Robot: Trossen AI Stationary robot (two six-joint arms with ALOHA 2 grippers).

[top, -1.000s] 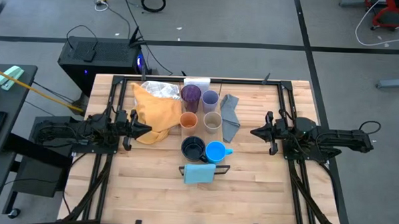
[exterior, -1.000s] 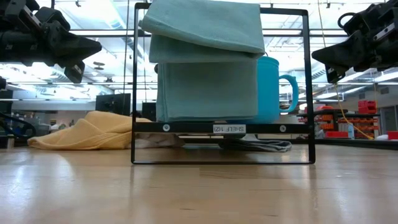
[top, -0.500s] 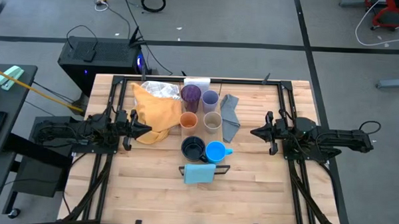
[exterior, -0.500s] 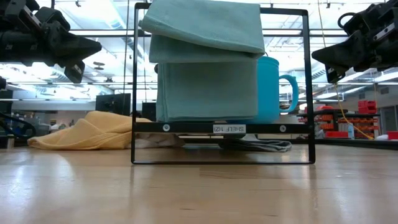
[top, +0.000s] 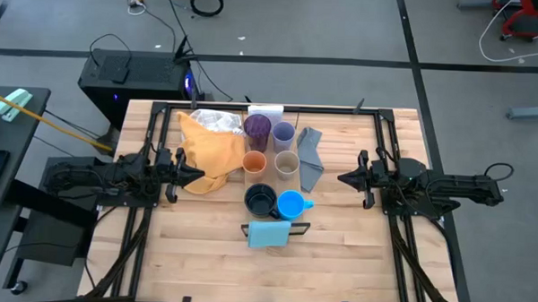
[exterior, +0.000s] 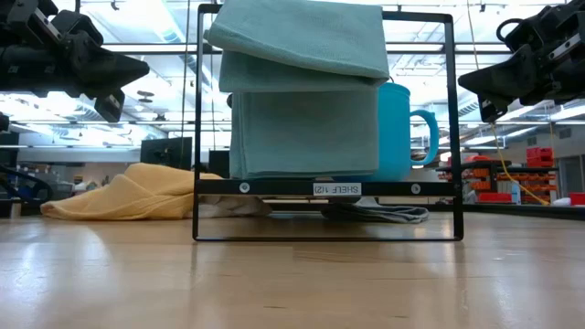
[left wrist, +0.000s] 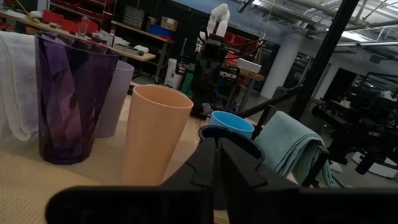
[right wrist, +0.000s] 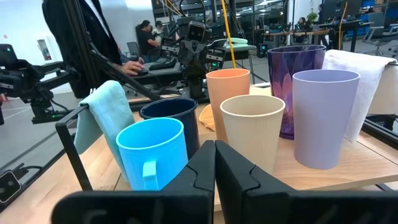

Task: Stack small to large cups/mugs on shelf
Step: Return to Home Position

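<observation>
Presently on shelf (top: 270, 181): six cups, upright, in three pairs along the plank.
White-end pair: dark purple tumbler (top: 257, 128) beside lavender cup (top: 283, 133).
Middle pair: orange cup (top: 254, 162) beside beige cup (top: 287, 163).
Light-blue-end pair: navy mug (top: 260, 201) touching bright blue mug (top: 290, 205), whose handle points toward the right arm.
Left gripper (top: 197, 176): fingers pressed together, empty, held above the tabletop (top: 337, 252), tip over the yellow cloth (top: 206, 153).
Right gripper (top: 342, 179): fingers pressed together, empty, raised, near the grey cloth (top: 310, 161), clear of the cups.
</observation>
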